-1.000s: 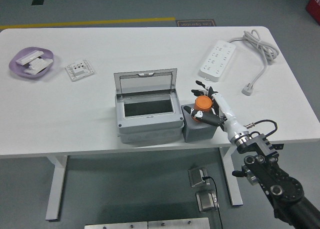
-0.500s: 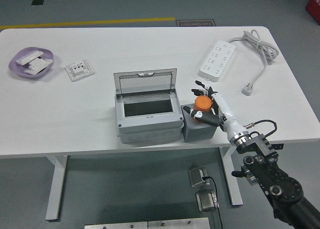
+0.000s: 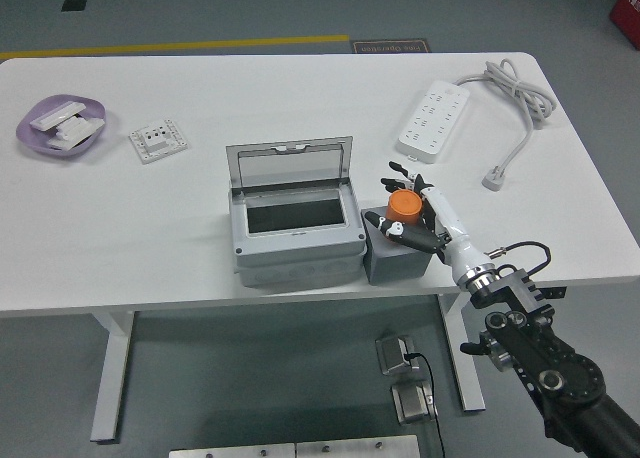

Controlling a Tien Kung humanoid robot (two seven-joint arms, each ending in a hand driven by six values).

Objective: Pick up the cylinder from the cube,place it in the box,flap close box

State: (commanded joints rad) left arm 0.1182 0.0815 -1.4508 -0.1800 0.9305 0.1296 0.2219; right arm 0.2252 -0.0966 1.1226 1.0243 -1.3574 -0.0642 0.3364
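Observation:
An orange cylinder (image 3: pixel 404 206) stands on the grey cube (image 3: pixel 398 253) near the table's front edge. My right hand (image 3: pixel 411 207) reaches in from the lower right and its fingers are open on either side of the cylinder. The grey box (image 3: pixel 293 224) sits just left of the cube with its clear lid (image 3: pixel 291 163) tilted up at the back and its inside empty. The left arm is out of view.
A white power strip (image 3: pixel 436 117) with a coiled cable (image 3: pixel 520 98) lies at the back right. A white switch plate (image 3: pixel 158 140) and a purple dish (image 3: pixel 61 125) with white parts lie at the back left.
My right hand has shifted very slightly. Nothing else has moved.

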